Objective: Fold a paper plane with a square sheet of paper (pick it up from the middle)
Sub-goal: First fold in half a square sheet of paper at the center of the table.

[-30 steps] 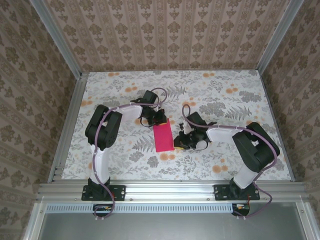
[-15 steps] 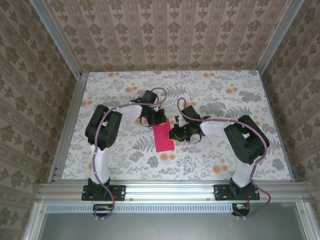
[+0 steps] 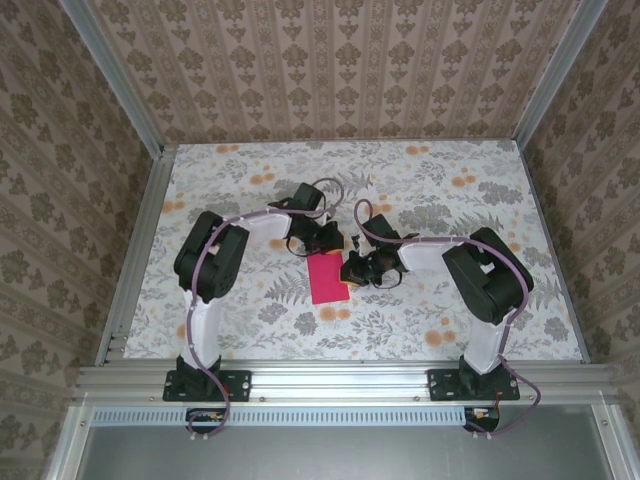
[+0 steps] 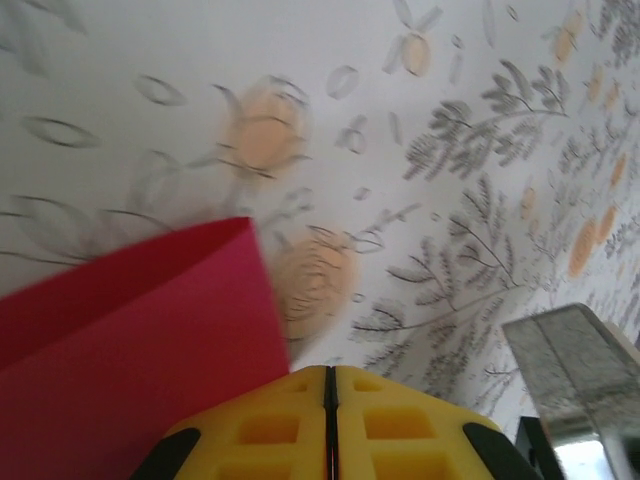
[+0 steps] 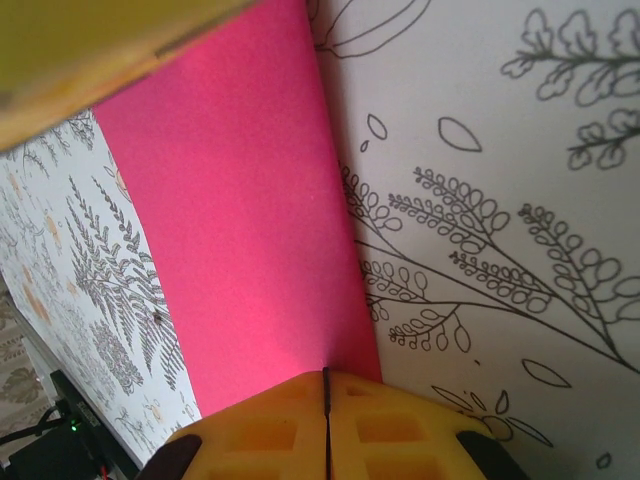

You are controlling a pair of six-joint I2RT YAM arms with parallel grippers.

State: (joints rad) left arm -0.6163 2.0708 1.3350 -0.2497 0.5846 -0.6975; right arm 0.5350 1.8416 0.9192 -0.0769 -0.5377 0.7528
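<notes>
Although the square sheet of paper lies as a narrow pink rectangle, seemingly folded in half, mid-table on the flowered tablecloth, no dart shape exists yet. The left gripper sits at its 12 o'clock edge and the right gripper at 3 o'clock. Both have their fingers closed together, apparently pressing rather than holding. By my judgement, the nose and wing folds are left to do.

Matt pink paper, printed tablecloth
</notes>
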